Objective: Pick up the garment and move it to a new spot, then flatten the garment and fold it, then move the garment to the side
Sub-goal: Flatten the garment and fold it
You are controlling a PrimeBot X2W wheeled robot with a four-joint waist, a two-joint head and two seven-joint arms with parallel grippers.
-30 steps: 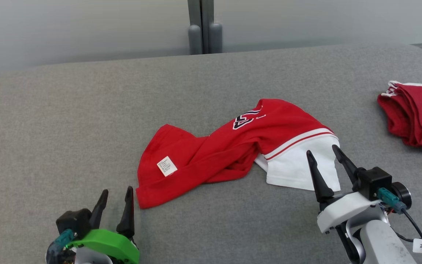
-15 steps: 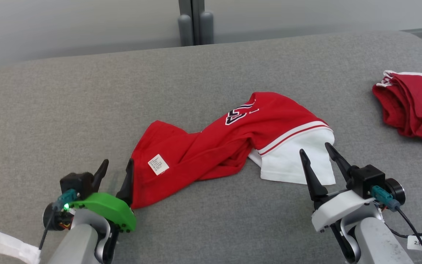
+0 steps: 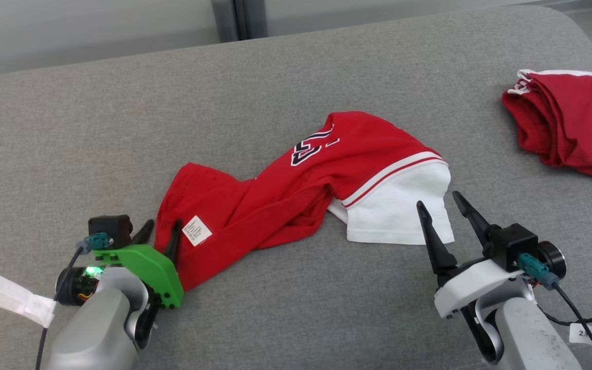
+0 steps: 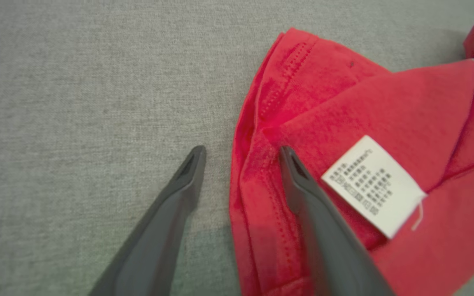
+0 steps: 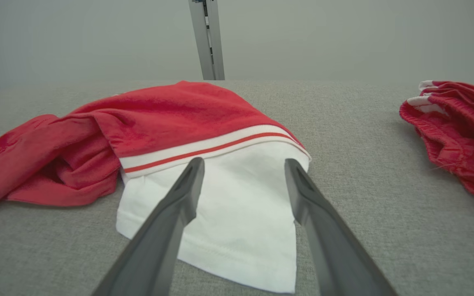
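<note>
Garment lies crumpled, long axis left-right; red pile well apart. Left claw spread astride hem; right claw spread, empty.

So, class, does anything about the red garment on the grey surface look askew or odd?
Yes: the red garment lies twisted and bunched, not flat, and its care label faces up by the left gripper, suggesting that end is inside out.

left pincer green-backed, right pincer white-backed
</note>
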